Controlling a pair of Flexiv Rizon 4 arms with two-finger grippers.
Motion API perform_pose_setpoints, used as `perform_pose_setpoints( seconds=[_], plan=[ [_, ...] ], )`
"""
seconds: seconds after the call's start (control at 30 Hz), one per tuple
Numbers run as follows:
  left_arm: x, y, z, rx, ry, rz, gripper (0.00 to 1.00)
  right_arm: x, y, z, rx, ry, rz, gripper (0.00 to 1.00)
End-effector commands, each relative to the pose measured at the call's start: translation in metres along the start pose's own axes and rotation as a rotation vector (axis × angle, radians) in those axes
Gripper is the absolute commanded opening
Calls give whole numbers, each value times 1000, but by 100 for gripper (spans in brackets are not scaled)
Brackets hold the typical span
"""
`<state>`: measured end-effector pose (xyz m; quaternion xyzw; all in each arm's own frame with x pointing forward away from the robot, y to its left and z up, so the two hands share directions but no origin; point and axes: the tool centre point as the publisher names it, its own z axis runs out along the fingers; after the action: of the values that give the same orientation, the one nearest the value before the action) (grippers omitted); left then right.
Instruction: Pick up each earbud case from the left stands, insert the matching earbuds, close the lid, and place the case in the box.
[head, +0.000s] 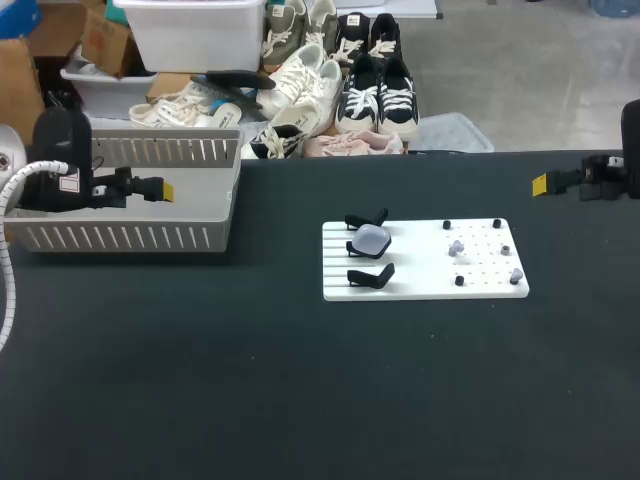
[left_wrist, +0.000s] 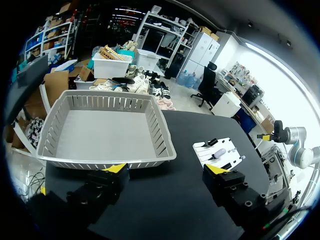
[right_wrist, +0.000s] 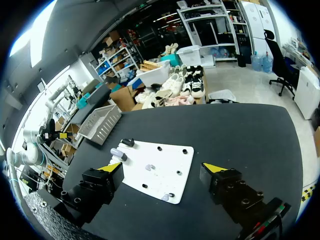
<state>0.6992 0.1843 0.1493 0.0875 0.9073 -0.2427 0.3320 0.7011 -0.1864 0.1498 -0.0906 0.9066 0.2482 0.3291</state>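
The earbud case (head: 372, 238) sits on the white board (head: 480, 285) mid-tabletop (head: 300, 400), somewhat nearer the right end effector (head: 540, 183) than the left end effector (head: 165, 189), both spread apart

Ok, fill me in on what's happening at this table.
Nothing is being handled. Both arms hang at the table's sides, fingers open and empty: the left gripper by the grey slatted plastic box, the right gripper at the far right edge. One pale rounded earbud case sits on the middle black stand of the flat white board, small pale earbuds on the board's right half.
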Motion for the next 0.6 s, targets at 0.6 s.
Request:
perform_pose_setpoints(
  seconds=[0.6],
  plan=[
    [-1, 0, 1, 10, 8, 2, 100, 0, -1, 0, -5, 1, -1, 100]
  ],
)
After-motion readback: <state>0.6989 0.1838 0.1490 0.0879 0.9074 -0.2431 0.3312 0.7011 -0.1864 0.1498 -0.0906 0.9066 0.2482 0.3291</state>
